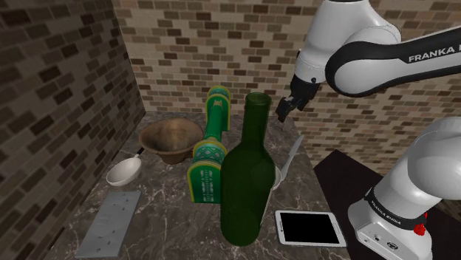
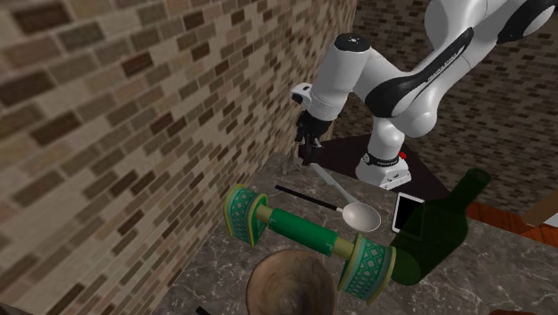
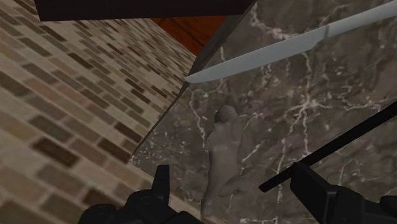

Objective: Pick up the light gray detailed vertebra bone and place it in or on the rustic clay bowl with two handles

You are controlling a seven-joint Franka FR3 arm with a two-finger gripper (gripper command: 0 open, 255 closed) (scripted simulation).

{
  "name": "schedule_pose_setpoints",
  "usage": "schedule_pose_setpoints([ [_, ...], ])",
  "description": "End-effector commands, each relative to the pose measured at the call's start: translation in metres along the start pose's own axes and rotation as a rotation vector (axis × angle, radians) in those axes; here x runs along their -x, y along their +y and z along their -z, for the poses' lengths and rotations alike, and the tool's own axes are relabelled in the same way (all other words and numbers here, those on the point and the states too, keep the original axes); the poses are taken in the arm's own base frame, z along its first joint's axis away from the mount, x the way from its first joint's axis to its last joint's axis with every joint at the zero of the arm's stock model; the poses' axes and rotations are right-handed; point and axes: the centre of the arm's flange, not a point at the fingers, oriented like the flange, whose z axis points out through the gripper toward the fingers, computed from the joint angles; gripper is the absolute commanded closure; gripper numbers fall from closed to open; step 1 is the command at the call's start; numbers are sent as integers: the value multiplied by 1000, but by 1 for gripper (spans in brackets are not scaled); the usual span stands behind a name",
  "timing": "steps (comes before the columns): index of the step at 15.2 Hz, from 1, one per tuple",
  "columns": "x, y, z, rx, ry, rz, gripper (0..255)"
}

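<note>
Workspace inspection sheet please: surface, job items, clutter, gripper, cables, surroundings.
Surface: dark veined marble countertop.
Job's things: grey vertebra bone lying by the wall edge; brown clay bowl, apparently empty.
Clutter: dark green glass bottle, green ornate dumbbell-shaped object, grey knife, white ladle, grey perforated plate, white-framed tablet, pale spoon with a thin black handle.
Gripper: black two-finger gripper open, over the vertebra bone, not holding it.
Cables: nothing seen.
Surroundings: brick walls.

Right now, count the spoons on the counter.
2: a white spoon beside the brown bowl; a pale spoon partly behind the green bottle in the shoulder view. Others may be hidden.
</note>
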Motion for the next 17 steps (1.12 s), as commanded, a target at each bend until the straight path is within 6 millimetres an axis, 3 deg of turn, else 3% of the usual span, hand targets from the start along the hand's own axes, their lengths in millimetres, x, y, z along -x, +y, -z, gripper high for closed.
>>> schedule_pose_setpoints([
  [1,3,-3,-14,4,4,1,0],
  [7,3,-2,-43,4,4,1,0],
  [14,3,-2,-43,4,4,1,0],
  [15,3,-2,-43,4,4,1,255],
  [17,3,-2,-43,4,4,1,255],
])
